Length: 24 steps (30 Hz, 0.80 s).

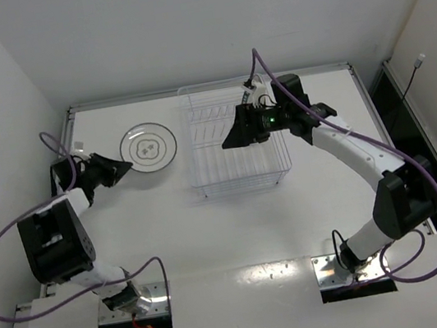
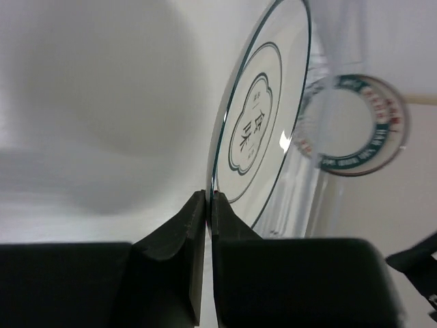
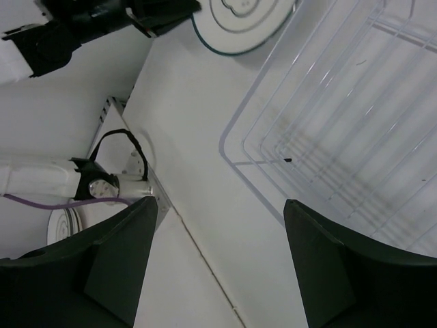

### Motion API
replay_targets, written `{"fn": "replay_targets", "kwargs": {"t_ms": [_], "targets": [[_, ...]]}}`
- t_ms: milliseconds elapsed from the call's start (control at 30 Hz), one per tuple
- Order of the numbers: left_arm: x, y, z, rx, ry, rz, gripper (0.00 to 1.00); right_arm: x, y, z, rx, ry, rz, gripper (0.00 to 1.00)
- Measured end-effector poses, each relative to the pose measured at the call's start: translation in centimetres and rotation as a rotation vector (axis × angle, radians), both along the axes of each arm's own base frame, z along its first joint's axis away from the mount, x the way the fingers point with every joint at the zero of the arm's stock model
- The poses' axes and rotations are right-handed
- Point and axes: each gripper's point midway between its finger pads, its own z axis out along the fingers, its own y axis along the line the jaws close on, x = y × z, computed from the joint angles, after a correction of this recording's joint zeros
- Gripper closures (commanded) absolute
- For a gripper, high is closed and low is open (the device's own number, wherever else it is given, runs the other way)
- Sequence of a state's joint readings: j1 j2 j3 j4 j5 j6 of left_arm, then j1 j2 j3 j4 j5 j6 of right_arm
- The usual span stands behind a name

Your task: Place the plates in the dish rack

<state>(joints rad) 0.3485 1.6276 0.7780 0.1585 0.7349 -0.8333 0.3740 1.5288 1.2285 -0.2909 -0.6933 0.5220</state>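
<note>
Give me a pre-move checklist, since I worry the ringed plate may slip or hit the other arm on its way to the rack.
1. Grip: left gripper jaws shut on the rim of the black-ringed plate: ok.
2. Grip depth: only the outermost rim is pinched, so it is probably weak for a quick swing: not ok.
3. Plate lifted off the table: cannot tell.
4. Way into the dish rack: right gripper hangs open over it: not ok.
5. Free slots: the rack part in the right wrist view looks bare: ok.
6. Teal-rimmed plate shows through the rack wall; which slot it takes: cannot tell.
</note>
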Motion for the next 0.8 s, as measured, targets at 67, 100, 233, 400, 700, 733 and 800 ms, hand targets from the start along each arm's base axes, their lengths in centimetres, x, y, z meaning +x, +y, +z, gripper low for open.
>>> {"fn": "replay_targets", "kwargs": {"t_ms": [67,100,233,400,700,733,800], "targets": [[0.2,-0.1,3.2,0.01,-0.123,0.012,1.0,-0.3,0.0,0.0,0.005,0.005,0.009,0.28],[0.4,-0.2,4.7,0.012,-0.187,0.013,1.0,-0.4,0.1,0.0,0.01,0.006,0.016,0.28],[0.1,-1.2,8.6,-0.041,-0.37,0.004,1.0,-1.0,0.6,0.7,0.049,0.002,0.065,0.28],[-0.6,-2.7,10.8,-0.248,-0.452,-0.037,1.0,-1.1,1.5,1.1,0.108,0.0,0.127,0.28],[-0.1,-3.2,8.0,-0.611,-0.185,0.005,1.0,2.7,4.0,-2.2,0.142,0.079,0.115,0.28],[-0.2,-3.3,8.2,-0.619,-0.185,-0.001,1.0,3.4,4.5,-2.3,0.143,0.08,0.114,0.28],[-0.3,-3.6,8.4,-0.632,-0.179,-0.009,1.0,4.9,5.5,-2.4,0.143,0.075,0.112,0.28]]}}
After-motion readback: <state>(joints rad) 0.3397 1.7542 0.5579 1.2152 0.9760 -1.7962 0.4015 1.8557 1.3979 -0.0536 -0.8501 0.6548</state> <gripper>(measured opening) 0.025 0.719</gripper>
